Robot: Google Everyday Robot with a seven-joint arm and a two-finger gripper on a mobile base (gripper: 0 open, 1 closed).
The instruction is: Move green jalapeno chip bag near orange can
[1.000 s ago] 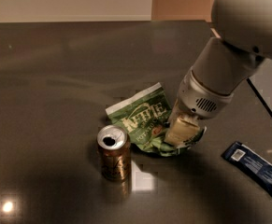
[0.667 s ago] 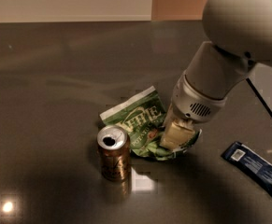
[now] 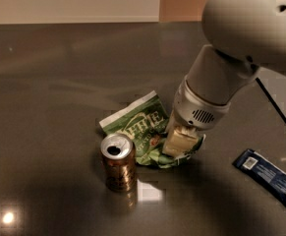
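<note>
While on one green jalapeno chip bag, one gripper; one orange can.

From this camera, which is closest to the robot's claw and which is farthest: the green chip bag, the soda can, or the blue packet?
The gripper is lowered in mid-picture.
1. The green chip bag: directly under it, touching.
2. The orange can: toward the picture's left, beside the bag.
3. The blue packet: far off at the right edge.
</note>
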